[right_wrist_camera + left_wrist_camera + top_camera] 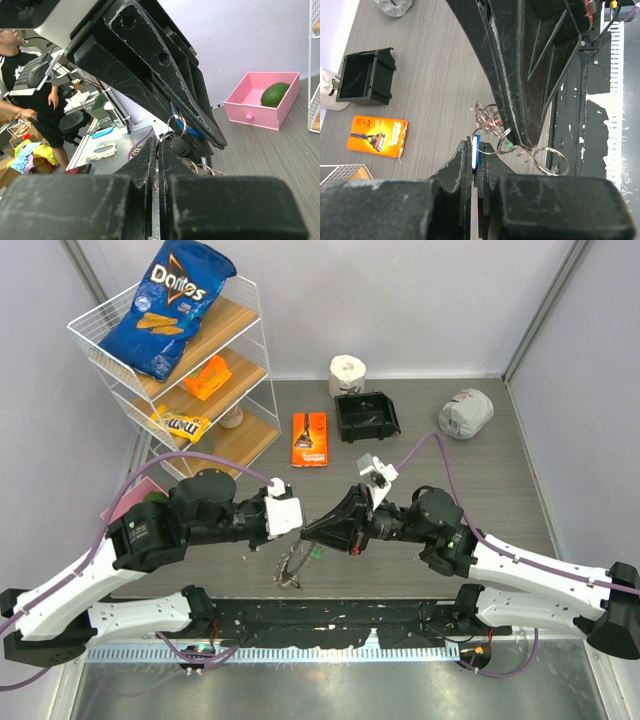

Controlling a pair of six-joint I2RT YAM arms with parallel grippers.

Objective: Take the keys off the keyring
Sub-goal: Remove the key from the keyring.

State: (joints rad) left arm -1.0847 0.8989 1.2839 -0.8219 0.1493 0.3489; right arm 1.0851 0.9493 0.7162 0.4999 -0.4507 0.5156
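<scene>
step: work key off ring | left gripper [474, 146]: clamped on blue key [476, 151] | right gripper [156, 145]: clamped on keyring [292, 568], rest dangling toward 6 o'clock | advice: hold ring steady, feed key round the coil, no yanking

The counter [500, 510] has a grey wood-grain surface. Toward its rear edge stand a white paper roll [347, 373] and, just in front of it, an open black bin [367, 416]. An orange flat package [310, 438] lies left of the bin, and a crumpled grey bag [466, 413] lies to the right. A white wire shelf rack [100, 355] occupies the rear left corner. A pink box [255, 107] sits near its base.
</scene>
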